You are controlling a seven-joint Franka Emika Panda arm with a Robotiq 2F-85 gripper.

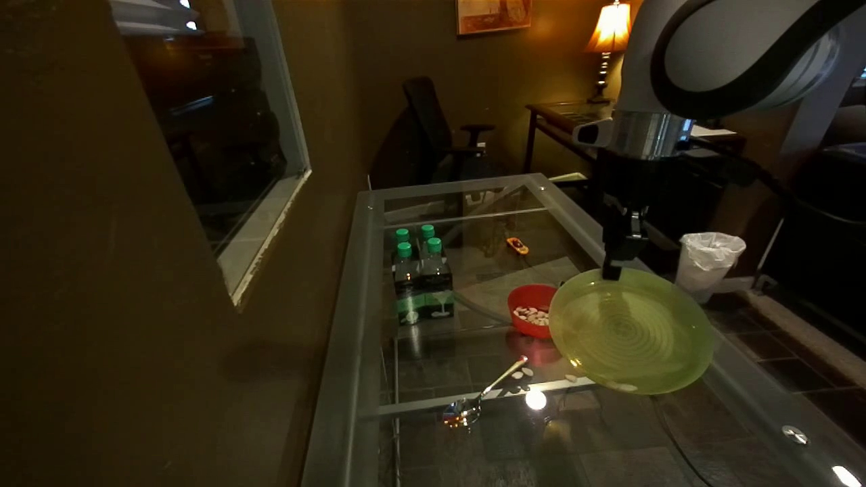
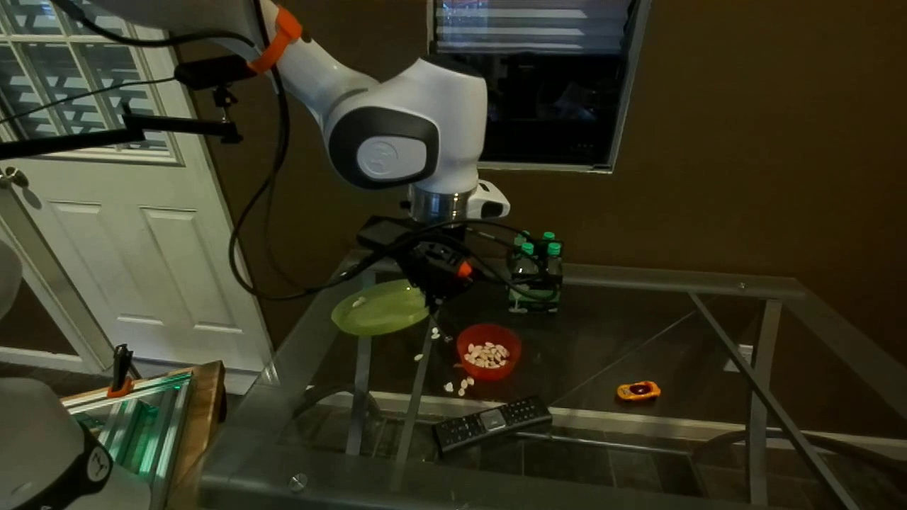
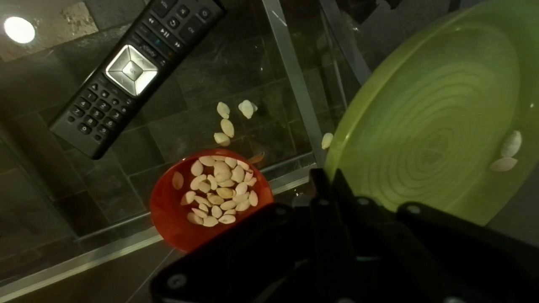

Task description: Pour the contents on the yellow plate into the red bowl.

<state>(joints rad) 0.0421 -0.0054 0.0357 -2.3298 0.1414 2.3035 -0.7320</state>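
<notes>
My gripper (image 3: 332,181) is shut on the rim of the yellow plate (image 3: 429,118). The plate is held tilted above the glass table, beside the red bowl (image 3: 177,229). The plate also shows in both exterior views (image 1: 629,331) (image 2: 382,312). Most of the pale contents (image 3: 217,189) lie inside the bowl, and they show there in both exterior views (image 1: 531,316) (image 2: 487,355). Two pieces (image 3: 510,144) stay on the plate near its far side. Several loose pieces (image 3: 227,127) lie on the table beside the bowl. The bowl stands upright, partly covered by the gripper in the wrist view.
A black remote (image 3: 134,71) lies near the bowl, also in an exterior view (image 2: 492,423). A carrier of green-capped bottles (image 1: 423,284) stands by the wall side. A shiny spoon (image 1: 484,398) and a small orange item (image 1: 517,245) lie on the glass table (image 1: 345,325).
</notes>
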